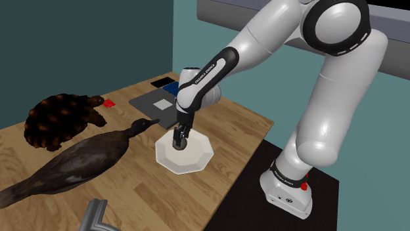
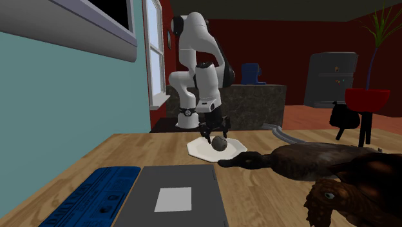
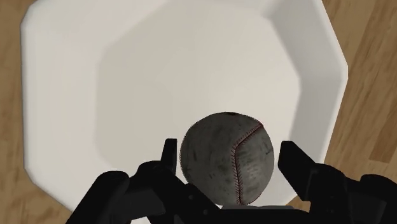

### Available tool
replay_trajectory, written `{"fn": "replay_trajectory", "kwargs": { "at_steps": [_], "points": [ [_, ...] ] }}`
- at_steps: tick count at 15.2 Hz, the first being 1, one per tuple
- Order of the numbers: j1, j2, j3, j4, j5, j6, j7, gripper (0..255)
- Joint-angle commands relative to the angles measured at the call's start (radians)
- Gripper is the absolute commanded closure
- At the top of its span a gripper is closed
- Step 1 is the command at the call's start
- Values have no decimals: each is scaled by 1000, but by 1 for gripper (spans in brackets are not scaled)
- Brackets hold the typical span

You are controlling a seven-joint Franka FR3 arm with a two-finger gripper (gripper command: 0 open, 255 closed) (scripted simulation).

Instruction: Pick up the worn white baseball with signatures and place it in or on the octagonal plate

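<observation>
The white arm (image 1: 309,59) bends down from its stand over the wooden table (image 1: 197,193). A long dark bird (image 1: 79,161) lies along the table (its beak points toward the plate). Behind it, near the far edge, sits a brown-shelled turtle (image 1: 59,121).

A flat grey mat (image 1: 154,105) with a white square on it lies toward the far corner. A blue tray (image 2: 96,190) lies just beside it, at the table's edge.

The white octagonal plate (image 1: 200,154) sits near the edge closest to the stand, just beside the bird's beak. The black gripper (image 1: 179,140) hangs straight down over the plate's middle.

In the wrist view its fingers (image 3: 168,153) stand apart, with the baseball (image 3: 228,159) between them. A thin gap shows on each side, so the ball is not clasped. The ball is scuffed grey with red stitching. In the second exterior view it sits on the plate's flat middle, just below the fingertips.

A small red thing (image 1: 108,103) lies by the turtle's head.
</observation>
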State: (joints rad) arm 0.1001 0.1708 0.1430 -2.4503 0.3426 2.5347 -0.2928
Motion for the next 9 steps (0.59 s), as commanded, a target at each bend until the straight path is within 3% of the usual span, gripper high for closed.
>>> {"fn": "replay_trajectory", "kwargs": {
  "at_steps": [1,5,9],
  "points": [
    [-2,2,-2,-8,0,-2,-2,0],
    [0,5,-1,-2,-2,-4,3,0],
    [-14,-102,-19,20,-34,-135,23,0]
  ]
}}
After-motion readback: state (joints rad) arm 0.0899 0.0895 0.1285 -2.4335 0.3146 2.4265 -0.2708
